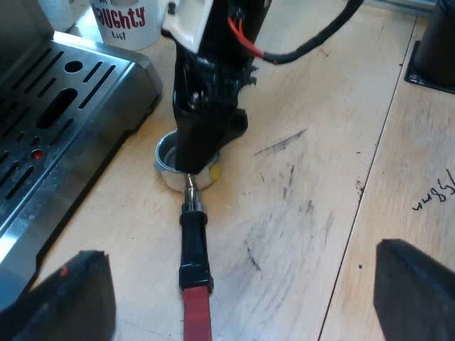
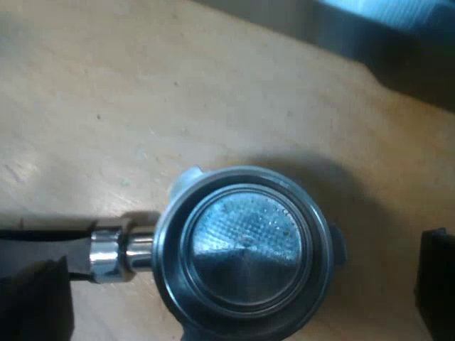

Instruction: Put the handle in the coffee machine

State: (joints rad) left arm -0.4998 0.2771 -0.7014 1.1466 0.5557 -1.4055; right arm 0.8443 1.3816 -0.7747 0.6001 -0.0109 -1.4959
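Left gripper [image 1: 240,252] wide open, empty, over the red end of the holder [image 1: 193,241]. Lying flat on the wooden table [image 1: 298,177], not in the coffee machine [image 1: 57,135] beside it. Farther on, right gripper [image 2: 242,256] above the metal cup, fingers [image 2: 35,302] apart, gripping nothing. Farthest, a mug [image 1: 128,25].

White mug on a scuffed wooden worktop
The white mug [image 1: 128,21] with red lettering stands upright on the pale wooden worktop [image 1: 306,234]. Dark scratches [image 1: 281,144] mark the wood, and a thin seam [image 1: 370,177] runs between two boards. Black handwriting [image 1: 435,193] sits on the board beyond the seam, where a black block [image 1: 432,60] also rests, well apart from the mug
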